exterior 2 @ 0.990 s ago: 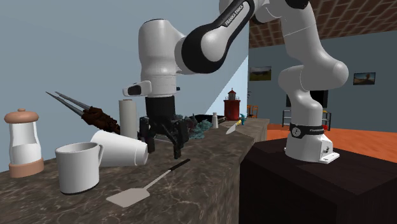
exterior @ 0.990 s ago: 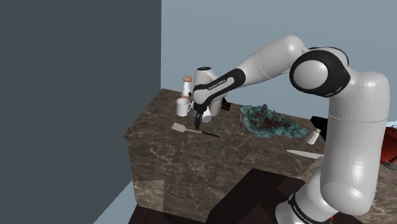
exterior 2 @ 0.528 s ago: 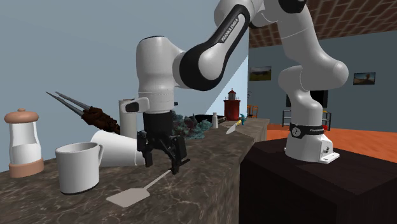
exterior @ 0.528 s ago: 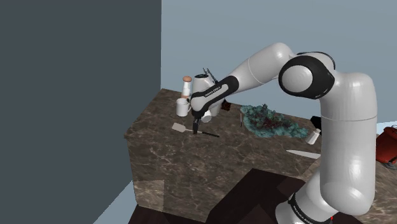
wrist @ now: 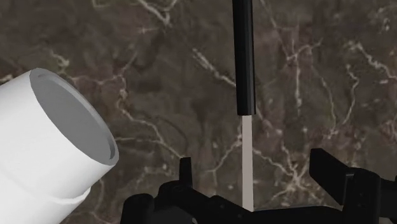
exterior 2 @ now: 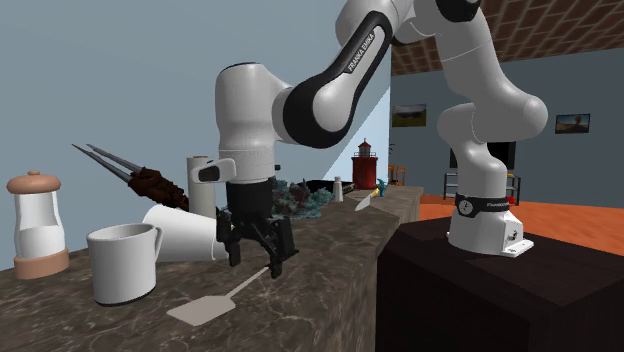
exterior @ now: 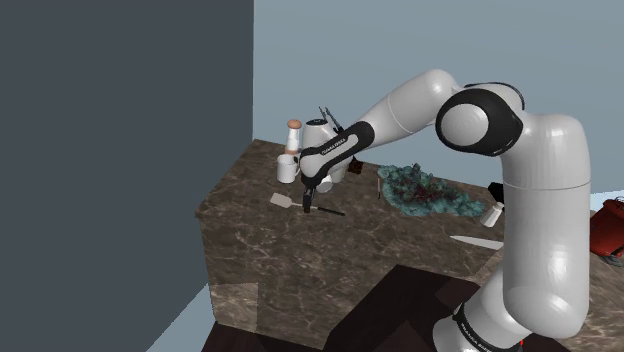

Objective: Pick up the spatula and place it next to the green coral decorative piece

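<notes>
Jaws are standing wide open and holding nothing, hanging low over the dark marbled worktop (exterior: 300, 250). The spatula (wrist: 243, 63) is lying flat between them, its thin pale shaft running up the gap and touching neither finger. The risk is lying mostly in where the jaws are straddling it: they are sitting over the slim shaft rather than the thicker black handle, so a closing grip may be catching very little, and the spatula may be pivoting or slipping out on the lift. Pressing lower to compensate may be driving the fingertips into the stone. A white cup (wrist: 51, 146) is lying on its side just beside the jaws and could be nudged into rolling. The green coral piece (exterior: 425, 190) is sitting well apart across the worktop, so a loose hold would be worsening over that carry.
</notes>
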